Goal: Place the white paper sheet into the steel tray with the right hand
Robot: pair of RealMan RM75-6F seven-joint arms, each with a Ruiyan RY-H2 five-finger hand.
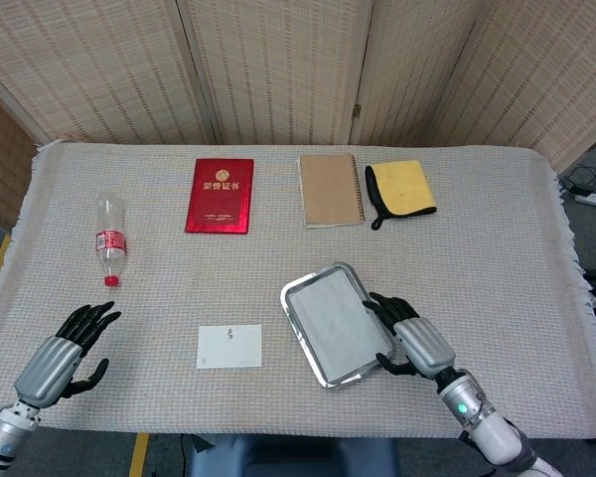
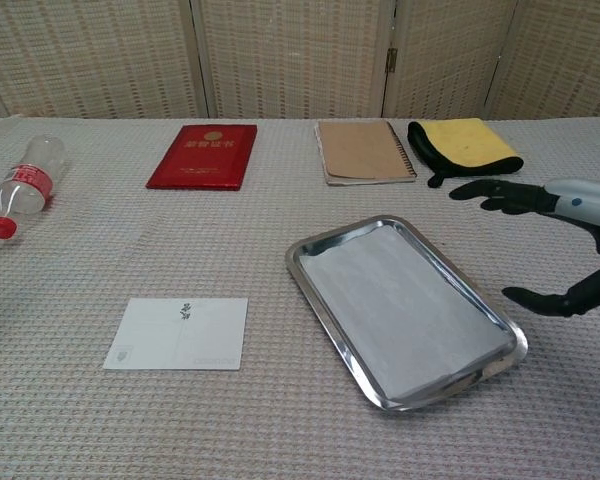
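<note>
The white paper sheet (image 1: 336,322) (image 2: 400,303) lies flat inside the steel tray (image 1: 303,288) (image 2: 320,308), which sits tilted on the table right of centre. My right hand (image 1: 415,338) (image 2: 555,240) hovers just right of the tray's right edge, fingers spread and holding nothing, clear of the sheet. My left hand (image 1: 65,348) hovers near the table's front left corner, fingers apart and empty; the chest view does not show it.
A small white card (image 1: 229,346) (image 2: 178,333) lies left of the tray. At the back are a red booklet (image 1: 220,195), a brown notebook (image 1: 330,189) and a yellow cloth (image 1: 402,188). A plastic bottle (image 1: 108,238) lies at the left.
</note>
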